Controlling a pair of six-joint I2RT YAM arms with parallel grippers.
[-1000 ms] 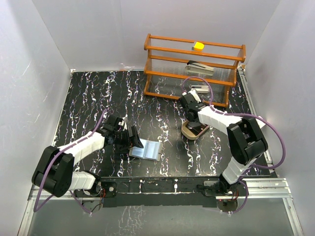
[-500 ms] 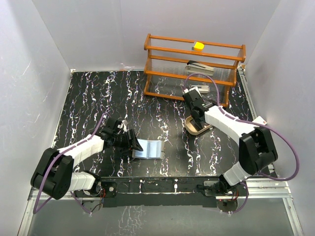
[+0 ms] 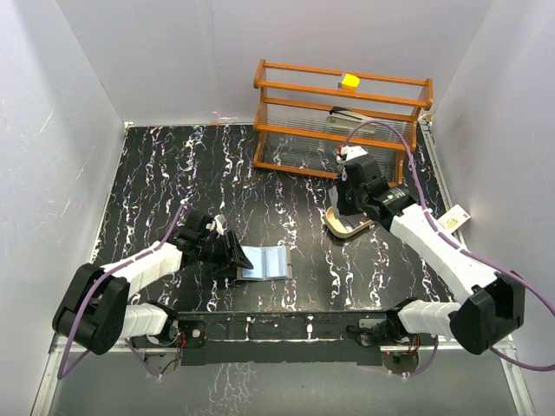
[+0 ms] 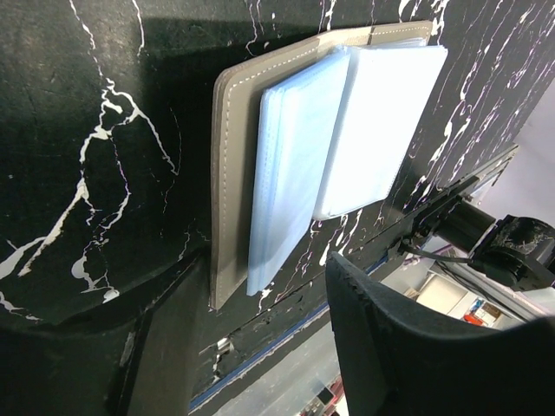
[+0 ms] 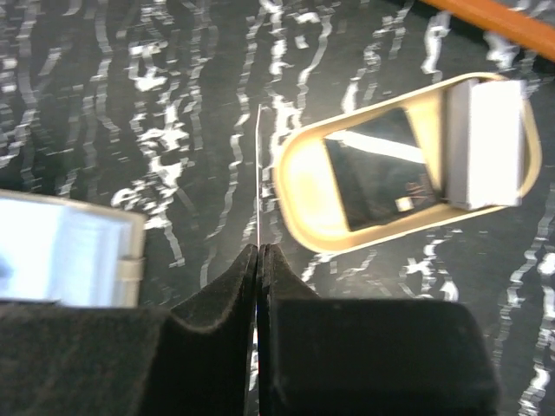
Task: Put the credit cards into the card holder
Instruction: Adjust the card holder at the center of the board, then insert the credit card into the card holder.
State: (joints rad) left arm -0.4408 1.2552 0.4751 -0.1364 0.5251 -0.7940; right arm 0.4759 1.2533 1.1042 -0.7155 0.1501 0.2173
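Bright even light, soft shadows, glare on card holder (image 4: pixel 321 147), foreground blurred

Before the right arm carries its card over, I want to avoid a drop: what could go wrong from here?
1. The thin plastic card is pinched at one end by the right gripper, with most of it sticking out, so it might twist or slip in transit.
2. The grey bifold card holder lies open with loose clear sleeves, and the left gripper stands open at its edge. It could slide when the card is pushed in.
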